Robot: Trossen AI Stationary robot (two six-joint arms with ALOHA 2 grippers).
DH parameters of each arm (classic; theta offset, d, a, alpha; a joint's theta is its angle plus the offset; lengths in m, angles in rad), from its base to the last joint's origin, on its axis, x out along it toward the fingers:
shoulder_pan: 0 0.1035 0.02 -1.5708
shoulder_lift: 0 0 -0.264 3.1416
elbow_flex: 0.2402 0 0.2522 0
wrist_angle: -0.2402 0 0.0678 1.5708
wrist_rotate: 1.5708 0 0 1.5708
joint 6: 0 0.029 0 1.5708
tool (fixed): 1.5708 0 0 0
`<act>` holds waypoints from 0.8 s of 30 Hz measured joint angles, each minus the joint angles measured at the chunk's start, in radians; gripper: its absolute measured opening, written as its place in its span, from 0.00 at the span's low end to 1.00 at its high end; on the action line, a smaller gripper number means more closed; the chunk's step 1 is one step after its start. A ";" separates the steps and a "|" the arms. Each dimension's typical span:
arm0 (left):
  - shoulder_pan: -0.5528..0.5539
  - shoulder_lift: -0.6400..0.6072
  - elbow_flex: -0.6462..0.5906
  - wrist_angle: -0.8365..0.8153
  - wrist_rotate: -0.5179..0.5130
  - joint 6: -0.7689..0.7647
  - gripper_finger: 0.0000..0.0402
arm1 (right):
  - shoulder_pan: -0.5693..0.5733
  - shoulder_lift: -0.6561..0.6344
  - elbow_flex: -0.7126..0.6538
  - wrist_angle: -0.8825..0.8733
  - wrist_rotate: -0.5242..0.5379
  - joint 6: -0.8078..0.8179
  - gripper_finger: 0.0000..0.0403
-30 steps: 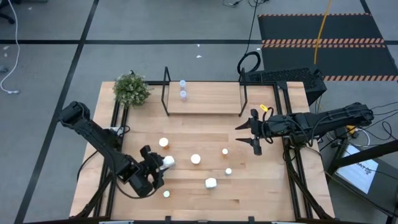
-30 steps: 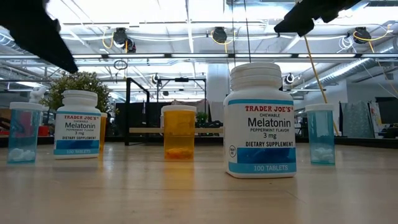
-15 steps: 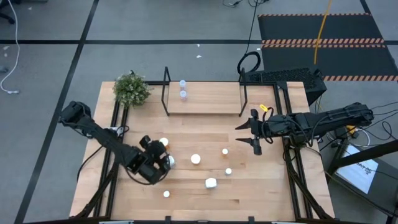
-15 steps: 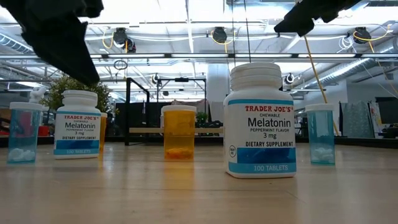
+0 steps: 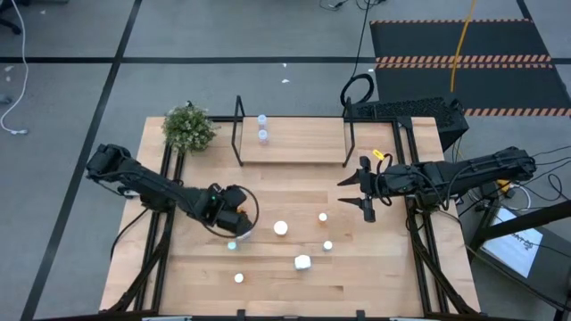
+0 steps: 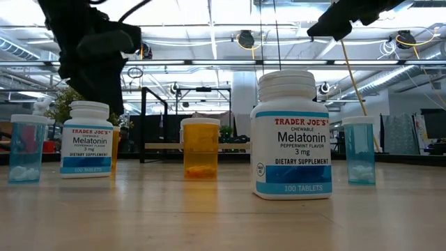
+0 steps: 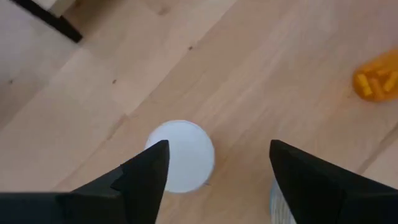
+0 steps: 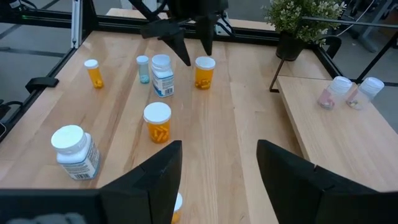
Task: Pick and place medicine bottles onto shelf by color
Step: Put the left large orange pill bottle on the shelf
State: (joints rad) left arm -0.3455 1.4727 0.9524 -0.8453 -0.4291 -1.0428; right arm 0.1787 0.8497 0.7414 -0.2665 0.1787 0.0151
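Altogether two bottles [image 5: 262, 127] on shelf [image 5: 303, 143], both grippers' jaws apart, empty.

A light wooden tabletop [image 5: 384, 267] carries everything. At its far edge sits a low light-wood shelf [image 5: 303, 143] with a thin black frame upright at each end; two pale clear bottles [image 5: 262, 127] stand on its left part, close together. A small potted plant [image 5: 188, 127] sits at the table's far left corner. Scattered across the middle of the table stand white-capped bottles: an orange bottle [image 5: 281, 228], a smaller orange one [image 5: 323, 217], a pale blue bottle [image 5: 327, 245], a white melatonin bottle [image 5: 302, 262], and a small bottle [image 5: 238, 277] near the front edge.
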 joint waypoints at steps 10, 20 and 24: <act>0.059 0.000 0.000 -0.049 0.025 -0.038 0.83 | 0.000 0.000 0.000 0.000 0.000 0.003 0.50; 0.096 0.000 -0.033 -0.045 0.081 0.014 0.83 | 0.000 0.000 0.000 0.000 0.000 0.001 0.50; 0.104 0.000 -0.055 -0.010 0.097 0.059 0.83 | 0.000 0.000 0.000 0.000 0.000 -0.001 0.50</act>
State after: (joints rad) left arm -0.2416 1.4726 0.8970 -0.8554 -0.3319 -0.9843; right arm 0.1787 0.8497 0.7410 -0.2668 0.1788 0.0144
